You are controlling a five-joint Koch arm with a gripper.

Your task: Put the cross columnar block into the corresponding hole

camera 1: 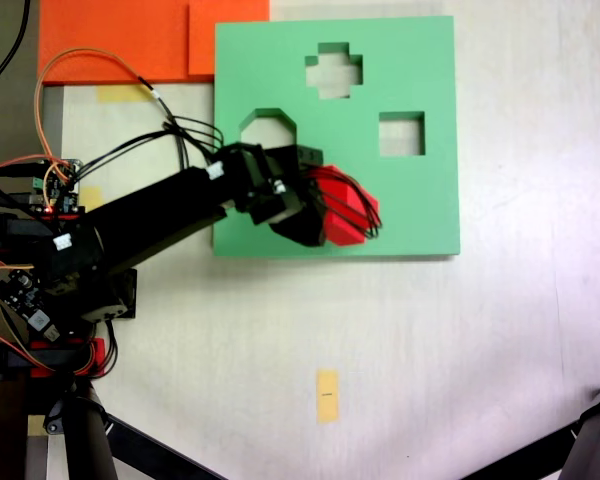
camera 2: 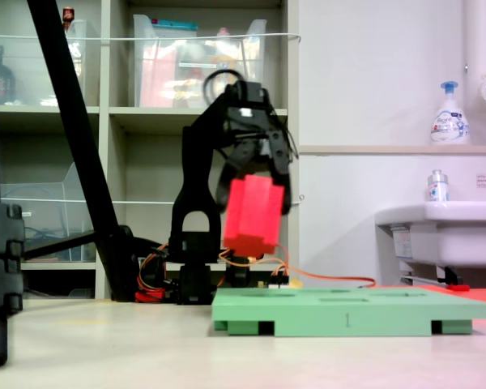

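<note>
The red cross columnar block (camera 1: 348,210) (camera 2: 253,215) hangs in the air above the green foam board (camera 1: 420,200) (camera 2: 348,312), held in my gripper (camera 1: 335,205) (camera 2: 255,182), which is shut on it. In the second exterior view the block hangs tilted, well clear of the board's top. The plus-shaped hole (camera 1: 333,70) lies near the board's far edge in the first exterior view, up and slightly left of the block. My black arm reaches in from the first exterior view's left.
The board also has an octagonal cutout (camera 1: 268,127) beside my arm and a square cutout (camera 1: 401,133). Orange foam sheets (camera 1: 130,40) lie at the top left. A yellow tape strip (camera 1: 327,395) sits on the table. Black tripod legs (camera 1: 100,440) stand at the bottom corners.
</note>
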